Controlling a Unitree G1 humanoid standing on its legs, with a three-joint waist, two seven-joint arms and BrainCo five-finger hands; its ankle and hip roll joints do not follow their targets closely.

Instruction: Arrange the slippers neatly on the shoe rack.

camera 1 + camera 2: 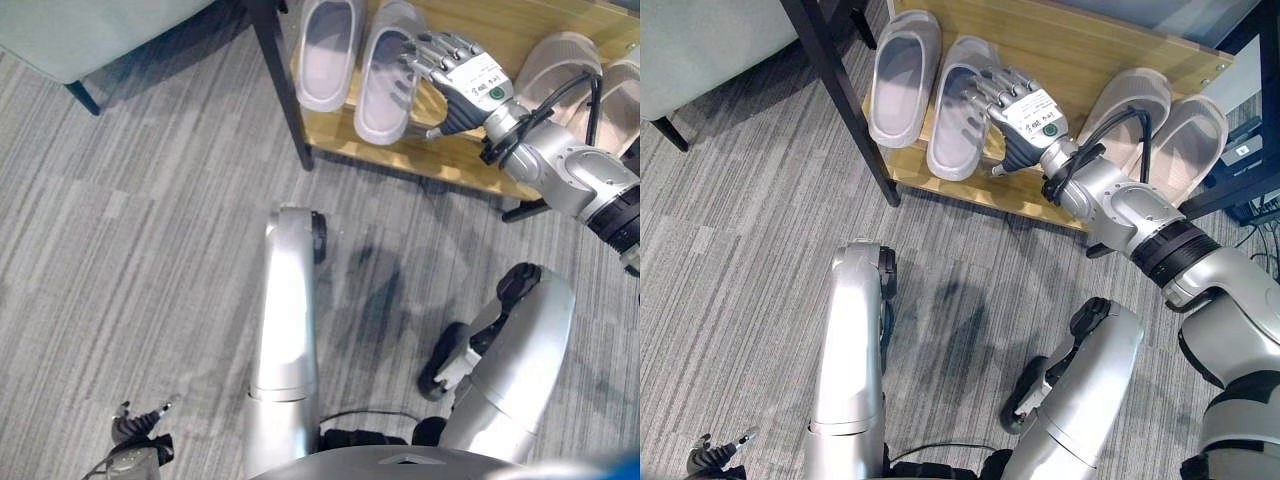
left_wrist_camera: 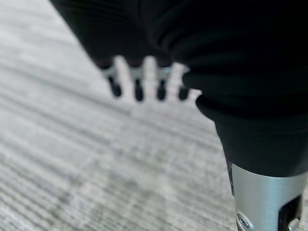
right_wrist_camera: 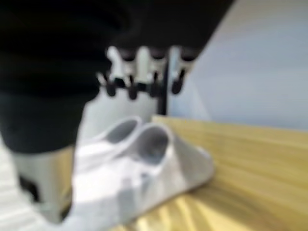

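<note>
Grey slippers laid side by side on wooden shoe rack, toes same way, likely for neatness. Right hand kept just above nearer grey slipper, fingers straight, nothing held. Beige slippers paired beside. Left hand hung low, fingers relaxed, nothing held.

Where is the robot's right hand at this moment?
The right hand is over the wooden shoe rack, its straight fingers just above the grey slipper nearer the beige pair.
</note>
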